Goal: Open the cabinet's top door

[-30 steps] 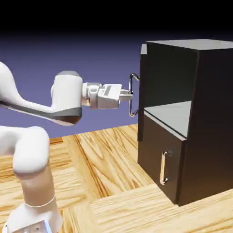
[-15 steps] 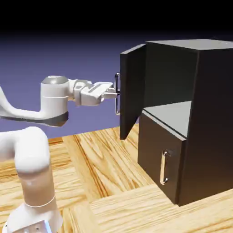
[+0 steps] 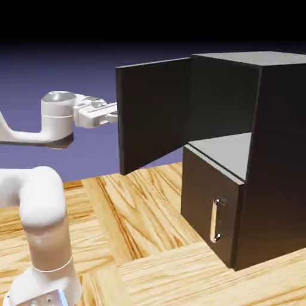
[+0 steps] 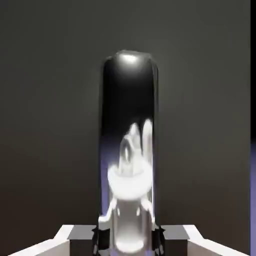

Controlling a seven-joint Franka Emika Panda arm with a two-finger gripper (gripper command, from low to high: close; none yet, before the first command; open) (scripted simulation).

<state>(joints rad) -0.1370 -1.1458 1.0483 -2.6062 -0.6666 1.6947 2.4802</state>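
The dark cabinet point(image 3: 272, 149) stands at the exterior view's right. Its top door point(image 3: 155, 113) is swung far out to the left, inner face toward the camera, and the top compartment is open. My gripper point(image 3: 113, 112) reaches the door's free edge from the left; the door hides its fingertips and the handle there. In the hand view the silver bar handle point(image 4: 129, 150) fills the middle, upright against the dark door panel point(image 4: 50, 125). My gripper point(image 4: 129, 236) is shut on the handle, with a grey fingertip point(image 4: 82, 235) on either side of the bar.
Below the open compartment's grey shelf point(image 3: 224, 152) is the shorter lower door point(image 3: 206, 209), closed, with its small silver handle point(image 3: 216, 220). The wooden table point(image 3: 137, 227) runs in front of the cabinet. My white arm point(image 3: 39, 203) rises at the lower left.
The top door has swung from partly open to wide open. My gripper moved left and back along the arc, still shut on the handle, which is now hidden behind the door.
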